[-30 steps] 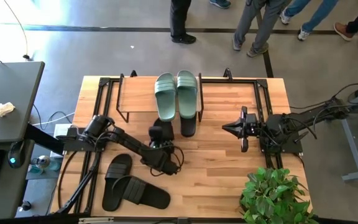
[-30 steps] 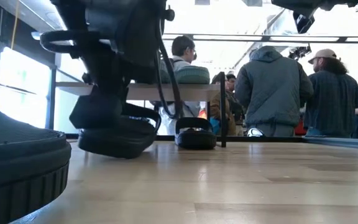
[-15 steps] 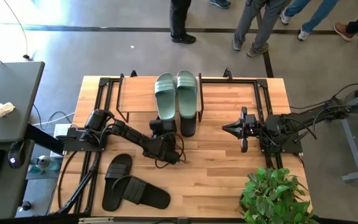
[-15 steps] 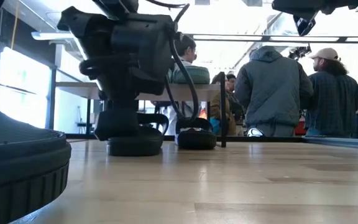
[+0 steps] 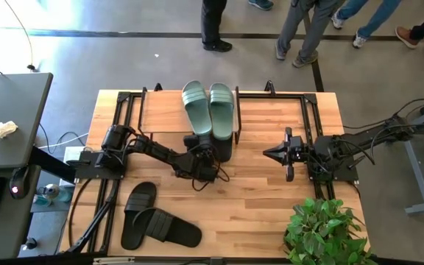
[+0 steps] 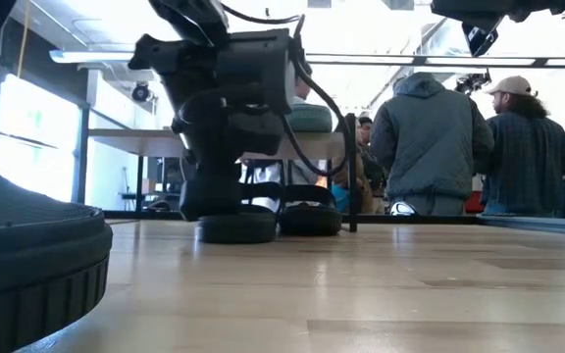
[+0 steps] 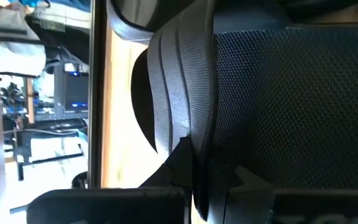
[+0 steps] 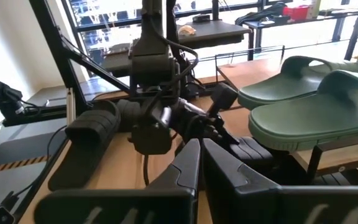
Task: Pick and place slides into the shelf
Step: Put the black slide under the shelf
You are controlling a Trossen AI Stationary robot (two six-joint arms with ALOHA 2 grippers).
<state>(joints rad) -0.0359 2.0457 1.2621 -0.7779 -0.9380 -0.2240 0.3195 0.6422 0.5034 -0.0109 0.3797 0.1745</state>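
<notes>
The shelf (image 5: 160, 112) stands at the table's far side with the sage-green pair (image 5: 197, 110) (image 5: 221, 109) lying on its plank. One black slide (image 5: 224, 149) lies under it. My left gripper (image 5: 201, 154) is shut on another black slide (image 6: 235, 227) at the shelf's near edge, beside that one (image 6: 310, 218). Its strap (image 7: 173, 93) and textured footbed (image 7: 291, 106) fill the left wrist view. Two more black slides (image 5: 140, 200) (image 5: 169, 228) lie at the near left. My right gripper (image 5: 269, 152) is shut and empty right of the shelf. My left gripper holds the black slide by its wide strap, at the strap's edge (image 7: 194, 134), pinched between the two fingers (image 7: 185, 171). It comes from above and from the table's near left. The slide stands with its sole on the table (image 6: 235, 235), level.
Black metal frames (image 5: 124, 121) (image 5: 311, 121) run along both table sides. A potted plant (image 5: 322, 228) stands at the near right corner. A black slide (image 6: 27, 255) looms close in the low view. People stand beyond the far edge.
My left gripper has carried the black slide toward the far edge and to the right, up to the shelf. The slide was tilted and lifted; now it rests level on the table beside the black slide under the shelf.
</notes>
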